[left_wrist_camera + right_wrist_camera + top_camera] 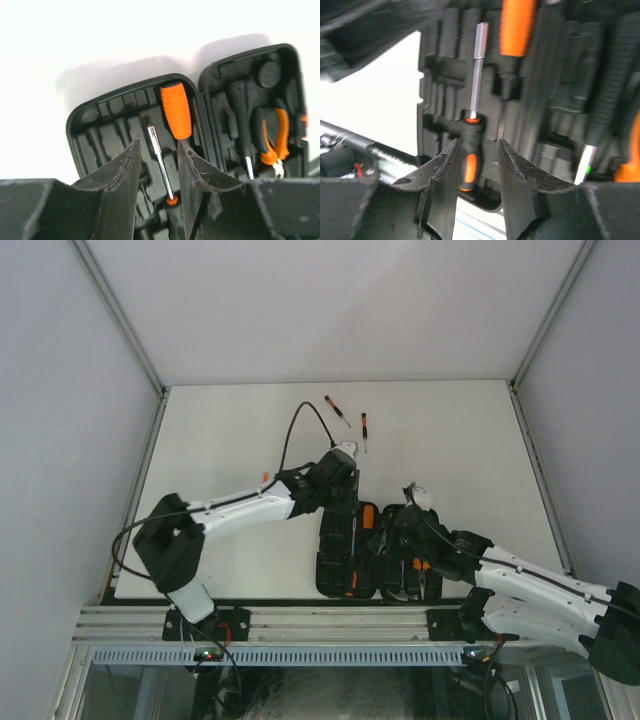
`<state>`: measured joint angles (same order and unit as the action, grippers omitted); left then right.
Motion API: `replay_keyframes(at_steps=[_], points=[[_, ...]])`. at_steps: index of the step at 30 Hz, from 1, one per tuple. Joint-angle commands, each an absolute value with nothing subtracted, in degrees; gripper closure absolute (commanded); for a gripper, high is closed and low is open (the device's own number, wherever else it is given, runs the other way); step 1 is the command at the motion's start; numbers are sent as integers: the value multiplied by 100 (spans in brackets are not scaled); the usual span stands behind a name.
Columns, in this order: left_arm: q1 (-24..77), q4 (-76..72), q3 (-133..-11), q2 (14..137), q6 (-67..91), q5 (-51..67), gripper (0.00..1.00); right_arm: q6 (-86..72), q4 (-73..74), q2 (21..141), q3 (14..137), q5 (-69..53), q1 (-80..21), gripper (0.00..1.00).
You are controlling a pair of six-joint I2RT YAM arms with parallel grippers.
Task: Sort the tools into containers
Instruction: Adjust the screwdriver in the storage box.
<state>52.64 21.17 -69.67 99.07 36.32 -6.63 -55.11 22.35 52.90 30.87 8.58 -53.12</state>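
Three tools are not put away yet. The slanted screwdriver and the straight screwdriver lie on the white table, on the far side of the open black case. They are close to each other and well apart from the case. The straight one points almost right away from the robot. The other one leans, with its far end more to the left.

Both lie out past the left gripper, which hangs over the far end of the case. So the left arm is nearer to them. I think it should reach forward, away from the robot, and turn its wrist to cross the tool's long side.

The left gripper is partly open and has hold of nothing. The right gripper is over the near end of the case. It is partly open too, and empty. Between their fingers you see the packed screwdriver, lying in its slot. The pliers sit in the other half.
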Motion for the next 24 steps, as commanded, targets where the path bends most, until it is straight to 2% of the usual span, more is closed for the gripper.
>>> replay_keyframes(at_steps=[1, 3, 13, 24], points=[[5238, 1819, -6520, 8770, 3286, -699, 60, -5789, 3396, 5003, 3120, 1671, -5034, 63], [5231, 1814, -6196, 8400, 3287, -818, 59, -5765, 3495, 5020, 3069, 1608, -4933, 62], [5230, 1781, -4495, 6802, 3445, -745, 59, -5789, 1761, 5527, 2363, -104, -4816, 61], [5526, 2188, -4295, 6645, 3351, -715, 58, -6683, -335, 6117, 2188, -582, -5000, 63]])
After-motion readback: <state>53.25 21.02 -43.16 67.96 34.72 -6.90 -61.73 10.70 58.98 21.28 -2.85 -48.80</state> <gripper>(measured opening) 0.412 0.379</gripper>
